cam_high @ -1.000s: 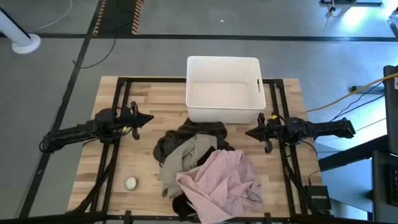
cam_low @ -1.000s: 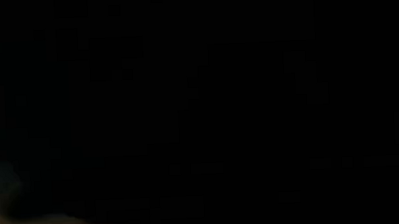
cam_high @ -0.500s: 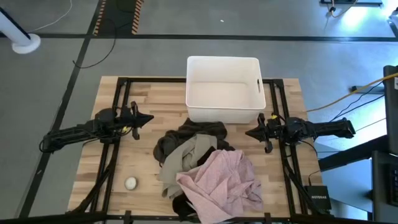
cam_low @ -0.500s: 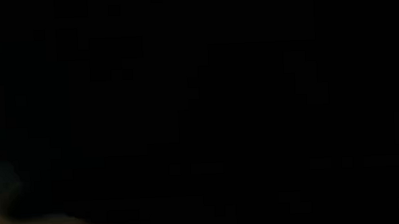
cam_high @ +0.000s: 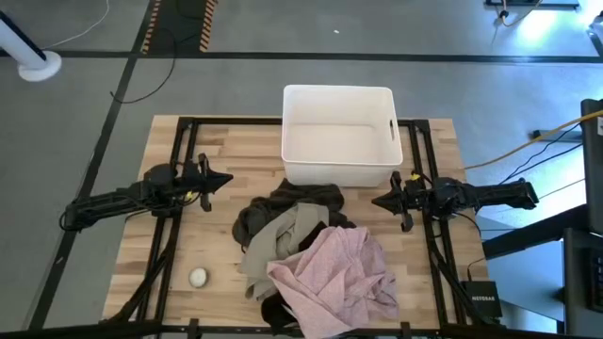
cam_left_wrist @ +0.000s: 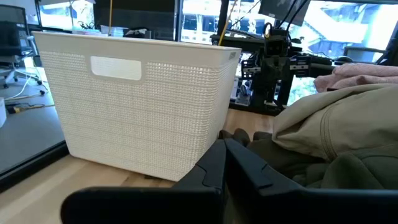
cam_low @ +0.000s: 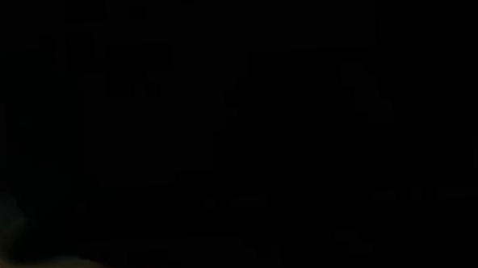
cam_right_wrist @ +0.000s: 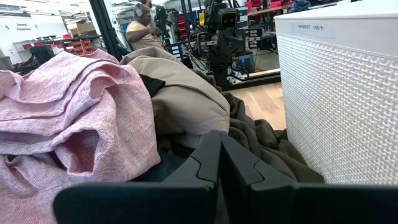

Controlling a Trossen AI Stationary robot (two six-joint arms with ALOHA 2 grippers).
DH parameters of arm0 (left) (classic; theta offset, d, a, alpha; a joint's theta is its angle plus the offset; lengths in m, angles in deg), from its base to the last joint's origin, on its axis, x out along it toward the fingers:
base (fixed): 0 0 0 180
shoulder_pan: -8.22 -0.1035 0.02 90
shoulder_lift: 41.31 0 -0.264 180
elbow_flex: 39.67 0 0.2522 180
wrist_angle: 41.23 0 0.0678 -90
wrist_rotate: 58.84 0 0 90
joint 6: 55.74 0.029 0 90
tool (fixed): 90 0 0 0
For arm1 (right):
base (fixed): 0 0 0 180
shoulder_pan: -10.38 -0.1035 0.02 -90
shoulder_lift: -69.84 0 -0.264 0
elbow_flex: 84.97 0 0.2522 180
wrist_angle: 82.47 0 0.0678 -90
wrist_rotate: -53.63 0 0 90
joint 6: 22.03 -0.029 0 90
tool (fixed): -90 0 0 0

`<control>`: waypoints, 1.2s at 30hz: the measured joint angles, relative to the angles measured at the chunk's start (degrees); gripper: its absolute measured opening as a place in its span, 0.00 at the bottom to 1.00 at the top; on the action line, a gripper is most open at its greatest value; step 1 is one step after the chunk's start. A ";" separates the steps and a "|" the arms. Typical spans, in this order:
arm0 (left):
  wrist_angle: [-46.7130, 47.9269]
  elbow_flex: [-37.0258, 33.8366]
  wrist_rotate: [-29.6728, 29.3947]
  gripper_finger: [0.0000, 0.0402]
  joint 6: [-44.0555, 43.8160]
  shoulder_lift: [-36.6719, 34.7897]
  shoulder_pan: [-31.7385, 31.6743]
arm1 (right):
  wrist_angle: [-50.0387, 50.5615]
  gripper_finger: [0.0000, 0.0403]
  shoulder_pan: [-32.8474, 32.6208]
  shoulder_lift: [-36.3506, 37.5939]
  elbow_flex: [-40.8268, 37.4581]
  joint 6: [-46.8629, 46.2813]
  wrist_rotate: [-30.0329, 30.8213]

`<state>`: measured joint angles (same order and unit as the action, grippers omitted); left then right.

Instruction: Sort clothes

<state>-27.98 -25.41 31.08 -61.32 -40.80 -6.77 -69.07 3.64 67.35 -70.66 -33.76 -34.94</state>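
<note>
The clothes lie in one heap at the table's middle and near edge. A pale pink garment [cam_high: 341, 276] [cam_right_wrist: 68, 118] lies on top, over a khaki one [cam_high: 285, 240] [cam_left_wrist: 336, 124]. A dark olive-brown one [cam_high: 283, 202] [cam_right_wrist: 261, 143] is at the heap's far side, and a black one [cam_high: 275, 311] pokes out at the near edge. My left gripper [cam_high: 224, 179] [cam_left_wrist: 225, 144] is shut and hovers left of the heap, pointing level at it. My right gripper [cam_high: 376, 200] [cam_right_wrist: 220, 138] is shut and hovers right of the heap, clear of the cloth.
A white bin [cam_high: 339, 174] [cam_left_wrist: 143, 112] stands at the table's far middle, just beyond the heap. A small white ball [cam_high: 198, 277] lies near the left front. Black frame rails [cam_high: 179, 151] run along both sides. A person [cam_right_wrist: 144, 28] sits far behind. The low view is dark.
</note>
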 joint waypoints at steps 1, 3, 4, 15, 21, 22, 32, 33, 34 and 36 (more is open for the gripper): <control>-0.01 0.00 0.00 0.00 0.02 0.00 -0.02 | 0.01 0.04 -0.01 0.00 0.00 0.00 0.02; 0.02 0.00 0.00 0.00 0.02 0.00 0.00 | 0.01 0.04 -0.01 -0.01 0.00 0.01 0.02; 0.00 0.00 0.00 0.00 -0.01 0.00 0.01 | 0.01 0.04 0.00 -0.01 0.00 0.01 0.00; 0.00 0.00 0.00 0.00 0.01 0.00 -0.01 | -1.16 0.04 0.00 0.01 -0.04 1.80 2.55; -0.67 -0.02 -0.03 0.00 -1.29 0.02 -0.02 | -2.92 0.04 0.00 0.01 -0.04 -1.76 2.64; -1.64 -0.03 -0.25 0.00 -1.45 0.02 -0.02 | -2.86 0.04 0.00 0.01 -0.04 -1.77 2.64; -26.54 -0.02 -0.49 0.00 -3.56 0.00 -0.04 | -6.09 0.04 0.00 -0.01 -0.04 -10.35 -1.57; -28.30 0.01 0.02 0.00 -2.39 0.00 -0.04 | -7.04 0.04 0.00 0.01 -0.04 -10.42 -1.57; -29.37 0.12 0.54 0.00 -1.04 0.00 -0.04 | -7.85 0.04 0.00 0.01 -0.04 -10.43 -1.57; -30.55 0.73 0.80 0.00 0.93 0.33 -0.04 | -10.10 0.04 0.00 -0.01 -0.04 -10.36 -1.43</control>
<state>-58.53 -24.68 31.88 -60.39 -40.47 -6.81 -79.18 3.64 67.34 -70.70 -44.12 -36.37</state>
